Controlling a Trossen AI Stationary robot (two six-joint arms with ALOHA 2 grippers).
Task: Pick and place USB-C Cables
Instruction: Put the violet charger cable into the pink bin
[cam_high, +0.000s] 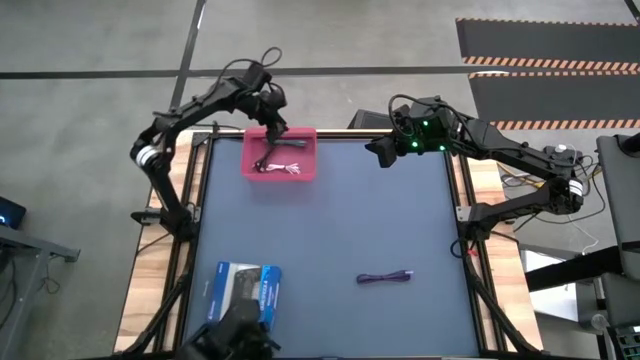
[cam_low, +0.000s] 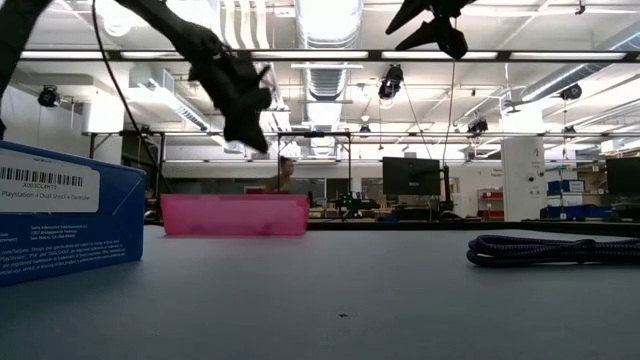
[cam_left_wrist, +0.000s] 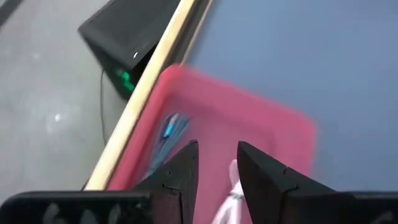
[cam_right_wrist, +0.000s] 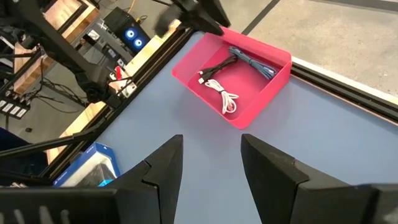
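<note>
A grey concrete floor surrounds the bench. Beyond it, ceiling strip lights, exposed ducts and a dark monitor fill the workshop.

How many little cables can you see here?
4: white cable, black cable and teal cable in the pink tray; purple cable on the table.

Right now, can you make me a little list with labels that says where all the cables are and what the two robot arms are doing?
Pink tray: far left part of the table
In the tray: white cable, black cable, teal-blue cable
Purple cable: alone on the table, outside the tray
Left gripper: above the tray, fingers apart, empty
Right gripper: raised at the far edge, open, empty
Blue box: near left part of the table
</note>
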